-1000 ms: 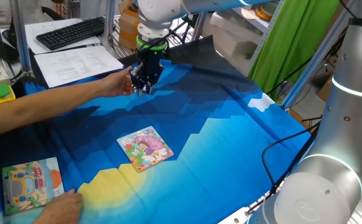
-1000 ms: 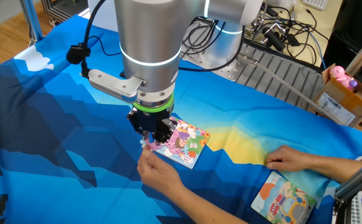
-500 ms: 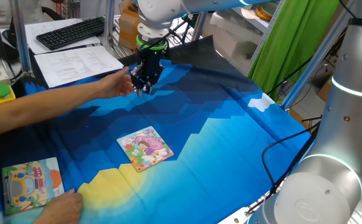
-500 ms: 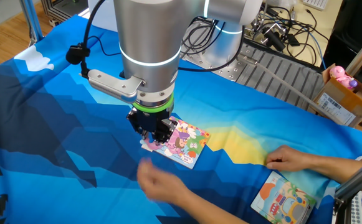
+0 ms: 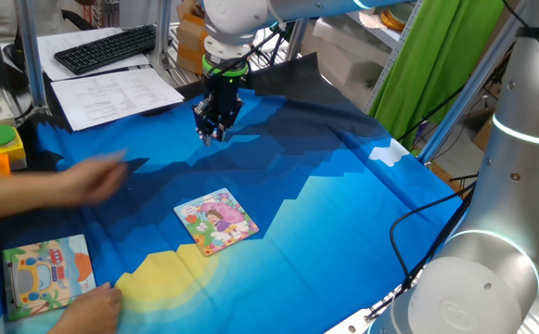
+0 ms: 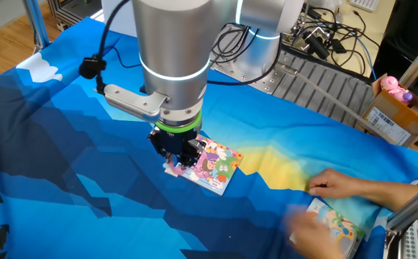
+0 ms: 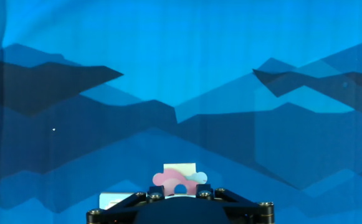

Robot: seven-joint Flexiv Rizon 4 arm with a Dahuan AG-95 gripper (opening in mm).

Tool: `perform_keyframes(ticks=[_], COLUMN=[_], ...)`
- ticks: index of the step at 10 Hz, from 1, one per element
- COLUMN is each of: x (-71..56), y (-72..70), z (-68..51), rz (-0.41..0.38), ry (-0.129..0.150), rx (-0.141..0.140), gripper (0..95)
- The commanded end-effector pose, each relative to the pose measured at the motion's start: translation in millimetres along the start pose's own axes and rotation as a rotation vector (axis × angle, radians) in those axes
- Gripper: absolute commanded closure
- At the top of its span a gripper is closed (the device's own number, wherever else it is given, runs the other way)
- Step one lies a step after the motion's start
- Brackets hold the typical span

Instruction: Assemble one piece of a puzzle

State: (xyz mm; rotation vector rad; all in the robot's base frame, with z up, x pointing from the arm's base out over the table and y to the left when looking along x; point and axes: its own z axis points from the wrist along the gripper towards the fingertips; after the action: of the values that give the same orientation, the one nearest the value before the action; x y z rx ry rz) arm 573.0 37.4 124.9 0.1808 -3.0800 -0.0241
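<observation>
My gripper [image 5: 211, 133] hangs above the dark blue part of the cloth, well behind the puzzle [image 5: 215, 221]. The puzzle is a small square board with a cartoon girl picture and lies flat on the cloth. In the hand view the gripper [image 7: 179, 193] is shut on the piece [image 7: 179, 177], a tiny pink-and-white knobbed jigsaw piece that sticks out between the fingers. In the other fixed view the gripper [image 6: 177, 164] stands in front of the left corner of the puzzle [image 6: 219, 164].
A pale-bordered board with a vehicle picture [image 5: 46, 269] lies at the near left, with a person's hand [image 5: 93, 311] on it. The person's other arm [image 5: 56, 181] blurs across the left side. A keyboard [image 5: 107, 46] and papers [image 5: 116, 93] lie beyond the cloth.
The person's hand has drawn back from my gripper toward the left. The piece stays between my fingers. The arm has not moved.
</observation>
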Motion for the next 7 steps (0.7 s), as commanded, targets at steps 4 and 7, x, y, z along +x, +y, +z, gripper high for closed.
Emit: perform_keyframes(ticks=[4,7], x=[17.2,28.8], y=[6.7,5.5], z=[17.5,31.7], rz=[0.028,0.032], ry=[-0.008,-0.011], rx=[0.002,-0.001], gripper=[95.0,95.0])
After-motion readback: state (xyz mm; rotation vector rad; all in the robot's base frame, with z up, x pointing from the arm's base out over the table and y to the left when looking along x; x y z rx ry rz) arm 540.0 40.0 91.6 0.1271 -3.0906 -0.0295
